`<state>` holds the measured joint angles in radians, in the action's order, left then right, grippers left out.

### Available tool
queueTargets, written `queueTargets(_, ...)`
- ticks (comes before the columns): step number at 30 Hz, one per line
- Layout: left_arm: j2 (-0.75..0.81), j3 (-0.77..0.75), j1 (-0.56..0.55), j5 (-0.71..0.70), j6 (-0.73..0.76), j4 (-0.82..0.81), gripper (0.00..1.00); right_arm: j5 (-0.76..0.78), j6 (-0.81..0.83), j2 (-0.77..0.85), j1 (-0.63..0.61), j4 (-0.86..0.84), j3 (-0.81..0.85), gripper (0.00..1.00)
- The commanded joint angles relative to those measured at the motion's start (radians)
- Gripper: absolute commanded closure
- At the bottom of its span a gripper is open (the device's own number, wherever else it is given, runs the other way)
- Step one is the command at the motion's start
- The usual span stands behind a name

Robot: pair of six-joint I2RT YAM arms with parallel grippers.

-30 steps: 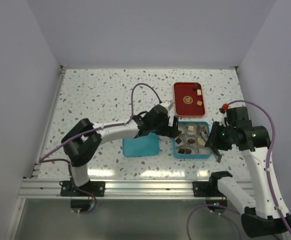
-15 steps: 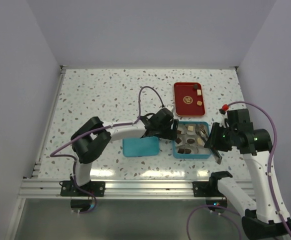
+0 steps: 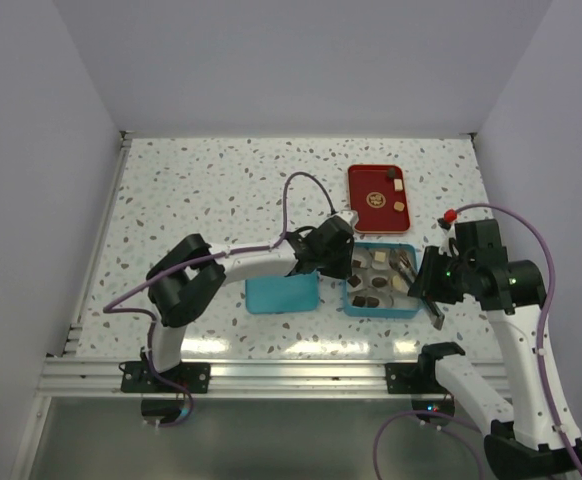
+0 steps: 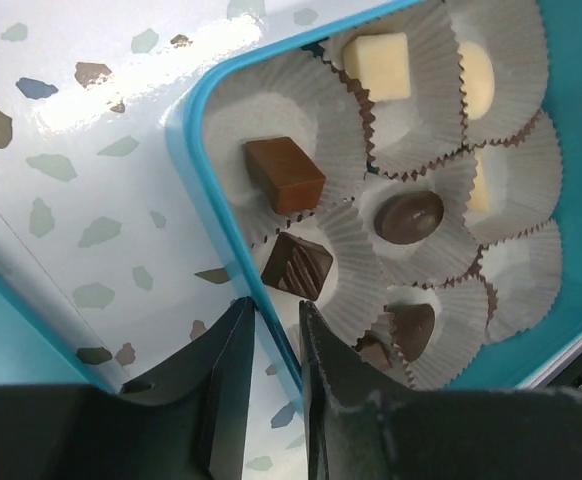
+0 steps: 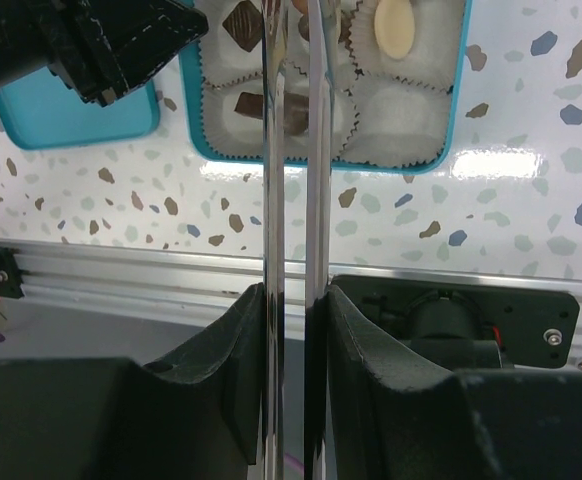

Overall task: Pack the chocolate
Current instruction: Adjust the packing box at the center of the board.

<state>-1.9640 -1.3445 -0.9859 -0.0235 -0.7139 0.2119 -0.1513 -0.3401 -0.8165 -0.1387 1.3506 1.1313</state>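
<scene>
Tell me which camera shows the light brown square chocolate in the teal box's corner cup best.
The left wrist view: the light brown square chocolate sits close up, unobstructed, in its crinkled white paper cup. The top view shows only a tiny speck; the right wrist view doesn't show it.

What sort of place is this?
Neither home nor shop, probably: it looks like a robot test booth. Plain white walls enclose a speckled table, and two arms are bolted to a metal rail at its edge.
</scene>
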Motion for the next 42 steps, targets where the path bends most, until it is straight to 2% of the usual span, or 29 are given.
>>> queueTargets(1, -0.015, -0.021, -0.003, 0.0, 0.011, 0.03, 0.74, -0.027, 0.015, 0.011, -0.006, 0.177, 0.031, 0.76)
queueTargets(2, -0.015, -0.019, -0.003, 0.0, 0.011, 0.027, 0.81, -0.027, 0.013, 0.013, -0.007, 0.177, 0.031, 0.76)
queueTargets(6, -0.012, -0.013, -0.003, -0.003, 0.011, 0.026, 0.91, -0.025, 0.013, 0.011, -0.006, 0.179, 0.031, 0.76)
queueTargets(8, -0.01, -0.008, -0.002, -0.007, 0.008, 0.029, 1.0, -0.027, 0.013, 0.011, -0.007, 0.177, 0.028, 0.76)
queueTargets(18, 0.013, 0.002, -0.003, -0.042, 0.011, 0.035, 1.0, -0.027, 0.015, 0.01, -0.009, 0.179, 0.027, 0.76)
queueTargets(29, 0.037, -0.054, -0.005, -0.173, 0.045, 0.188, 1.0, -0.04, 0.023, 0.01, -0.01, 0.177, 0.022, 0.76)
queueTargets(42, 0.056, -0.071, -0.005, -0.24, 0.039, 0.25, 1.0, -0.045, 0.026, 0.013, -0.036, 0.182, 0.021, 0.77)
